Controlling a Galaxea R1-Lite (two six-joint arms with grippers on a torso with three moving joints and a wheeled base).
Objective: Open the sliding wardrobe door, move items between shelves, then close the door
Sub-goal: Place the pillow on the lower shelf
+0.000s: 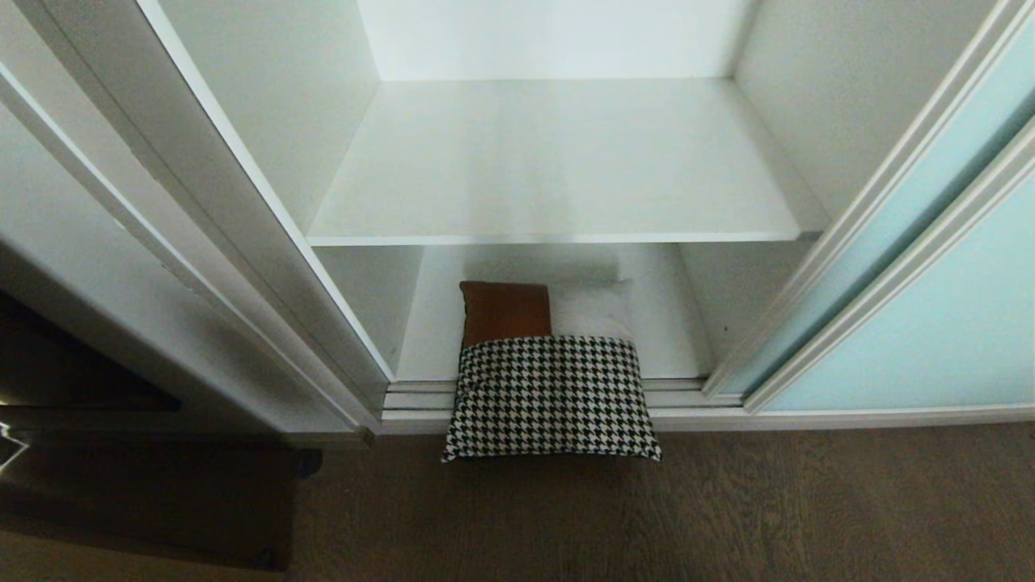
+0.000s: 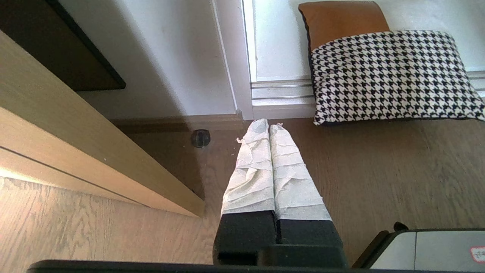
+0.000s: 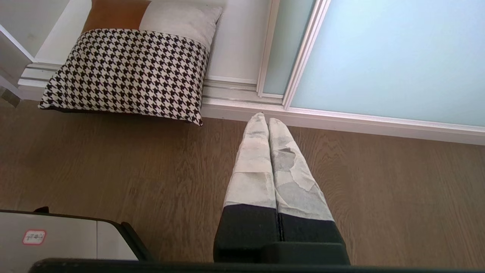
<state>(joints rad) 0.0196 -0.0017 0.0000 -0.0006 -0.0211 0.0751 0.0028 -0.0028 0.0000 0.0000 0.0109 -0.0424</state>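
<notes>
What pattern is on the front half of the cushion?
Black-and-white houndstooth on the cushion, seen best in the right wrist view.

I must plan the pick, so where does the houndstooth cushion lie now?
In the head view the houndstooth cushion lies low at centre, on the wardrobe's bottom board, its front half hanging over the floor track onto the wooden floor, left of the sliding wardrobe door.

Soft daylight, dim left corner, sharp focus

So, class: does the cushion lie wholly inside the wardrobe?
No: the cushion hangs out over the floor track onto the wooden floor.
</notes>
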